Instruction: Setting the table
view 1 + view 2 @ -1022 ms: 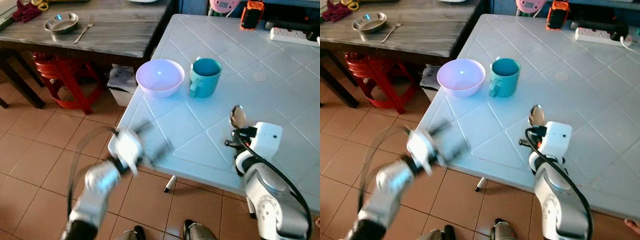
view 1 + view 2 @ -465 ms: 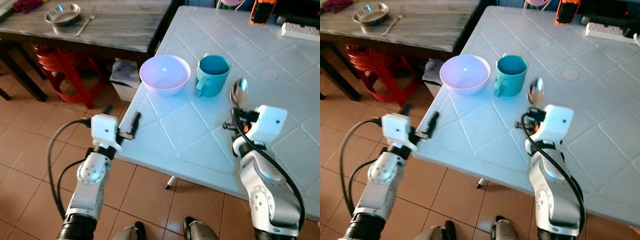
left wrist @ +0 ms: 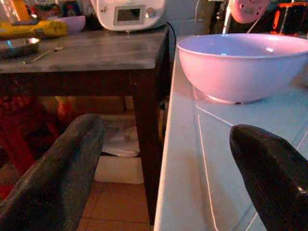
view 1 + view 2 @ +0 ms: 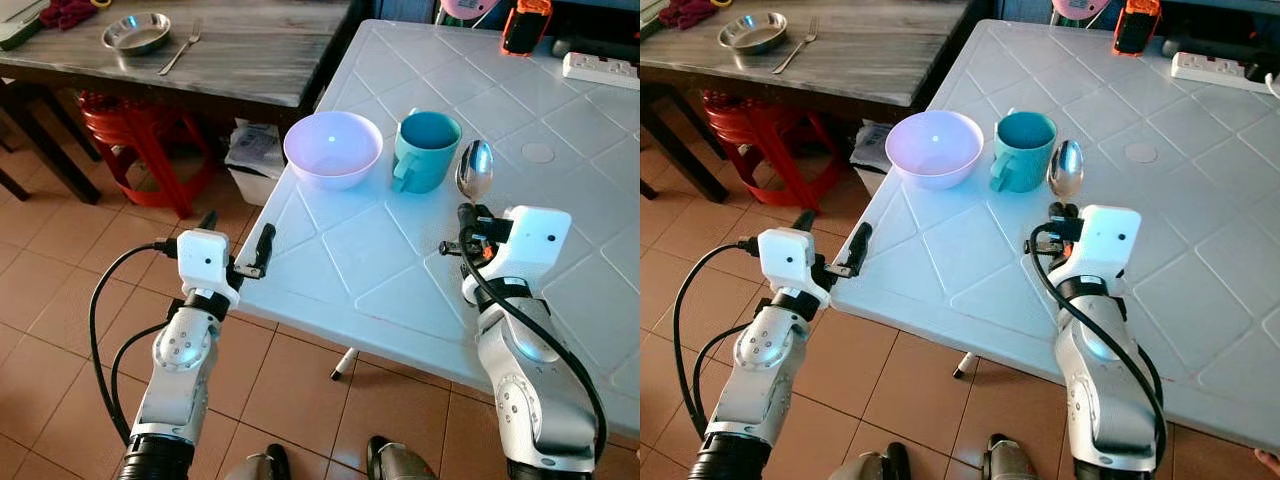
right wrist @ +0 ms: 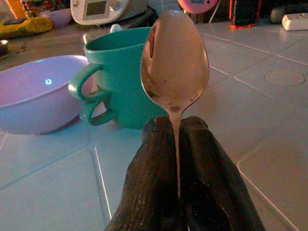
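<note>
A lilac bowl point(image 4: 333, 148) and a teal mug point(image 4: 428, 150) stand side by side near the left edge of the white plastic table point(image 4: 380, 260). My right gripper point(image 4: 468, 218) is shut on the handle of a metal spoon point(image 4: 474, 170), whose bowl points up and forward just right of the mug. In the right wrist view the spoon point(image 5: 174, 62) stands upright before the mug point(image 5: 118, 72) and the bowl point(image 5: 33, 91). My left gripper point(image 4: 235, 245) is open at the table's left edge, one finger over the tabletop, and faces the bowl point(image 3: 243, 65).
A dark wooden table point(image 4: 250, 60) at the back left carries a steel dish point(image 4: 137, 32) and a fork point(image 4: 180, 52). A red stool point(image 4: 130, 135) and a white box point(image 4: 250, 165) sit beneath it. A power strip point(image 4: 600, 68) lies at the far right.
My left arm has stopped its blurred swing and now holds steady at the table's edge. My right gripper has carried the spoon forward, close beside the mug. The camera shifted slightly.
</note>
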### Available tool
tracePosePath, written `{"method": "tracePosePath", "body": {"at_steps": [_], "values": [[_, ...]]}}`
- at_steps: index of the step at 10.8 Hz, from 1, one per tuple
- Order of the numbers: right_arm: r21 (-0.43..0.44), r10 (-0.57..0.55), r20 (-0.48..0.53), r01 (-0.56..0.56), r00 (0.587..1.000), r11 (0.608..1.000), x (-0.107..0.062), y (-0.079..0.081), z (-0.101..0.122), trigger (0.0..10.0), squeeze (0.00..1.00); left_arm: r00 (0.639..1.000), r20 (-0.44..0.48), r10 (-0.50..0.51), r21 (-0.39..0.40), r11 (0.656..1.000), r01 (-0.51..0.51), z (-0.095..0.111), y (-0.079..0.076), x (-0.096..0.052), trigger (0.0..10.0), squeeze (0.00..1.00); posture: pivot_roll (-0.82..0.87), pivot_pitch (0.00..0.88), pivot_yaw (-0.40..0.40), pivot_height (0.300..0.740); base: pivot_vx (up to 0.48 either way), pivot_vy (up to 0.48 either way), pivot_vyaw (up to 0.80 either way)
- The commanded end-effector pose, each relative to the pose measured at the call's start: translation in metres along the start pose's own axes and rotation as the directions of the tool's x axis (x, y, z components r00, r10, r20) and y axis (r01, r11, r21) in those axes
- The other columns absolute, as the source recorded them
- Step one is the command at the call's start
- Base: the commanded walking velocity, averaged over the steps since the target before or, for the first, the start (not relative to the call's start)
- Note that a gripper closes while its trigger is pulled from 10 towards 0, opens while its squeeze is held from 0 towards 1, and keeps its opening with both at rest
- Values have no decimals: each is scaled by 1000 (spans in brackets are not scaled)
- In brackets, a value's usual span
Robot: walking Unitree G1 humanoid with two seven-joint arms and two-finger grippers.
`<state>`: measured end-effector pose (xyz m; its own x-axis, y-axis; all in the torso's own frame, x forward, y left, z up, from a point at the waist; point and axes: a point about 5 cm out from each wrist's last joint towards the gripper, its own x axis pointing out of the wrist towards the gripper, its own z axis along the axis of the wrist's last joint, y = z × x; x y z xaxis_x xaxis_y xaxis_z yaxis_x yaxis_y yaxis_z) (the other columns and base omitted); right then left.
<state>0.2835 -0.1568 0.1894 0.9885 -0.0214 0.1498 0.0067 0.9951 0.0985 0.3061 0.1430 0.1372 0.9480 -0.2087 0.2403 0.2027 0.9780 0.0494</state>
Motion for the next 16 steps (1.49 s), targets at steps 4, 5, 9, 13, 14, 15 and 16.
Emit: {"method": "tracePosePath", "body": {"at_steps": [4, 5, 9, 13, 14, 15, 16], "values": [[-2, 7, 9, -7, 1000, 1000, -1, 1, -1, 10000, 0, 1000, -9, 4, -19, 1000, -5, 1, 1, 1, 10000, 0, -100, 206, 83, 740, 0, 421, -580], [-1, 8, 10, -8, 1000, 1000, -1, 1, -1, 10000, 0, 1000, -10, 3, -20, 1000, -3, 1, 0, 1, 10000, 0, -99, 206, 83, 740, 0, 424, -613], [-1, 13, 11, -13, 1000, 1000, -1, 3, -3, 10000, 0, 1000, -9, 0, -26, 1000, 0, 1, -3, 1, 10000, 0, -93, 205, 83, 740, 0, 423, -144], [-8, 18, 22, -17, 1000, 1000, -2, 4, -3, 10000, 0, 1000, -7, -6, -26, 1000, 5, 3, -4, 3, 10000, 0, -90, 206, 91, 740, 0, 425, 0], [-10, 21, 25, -21, 999, 1000, -2, 5, -3, 10000, 0, 1000, -5, -9, -28, 1000, 9, 3, -4, 3, 10000, 0, -91, 206, 91, 740, 0, 428, 0], [-17, 29, 30, -29, 999, 999, -2, 6, -3, 10000, 0, 1000, -4, -14, -31, 999, 14, 3, -5, 3, 10000, 0, -91, 207, 91, 740, 0, 439, 0], [-30, 37, 33, -36, 999, 999, -2, 6, -3, 10000, 0, 1000, -6, -20, -33, 999, 19, 3, -8, 2, 10000, 0, -92, 208, 91, 740, 0, 450, 0]]}}
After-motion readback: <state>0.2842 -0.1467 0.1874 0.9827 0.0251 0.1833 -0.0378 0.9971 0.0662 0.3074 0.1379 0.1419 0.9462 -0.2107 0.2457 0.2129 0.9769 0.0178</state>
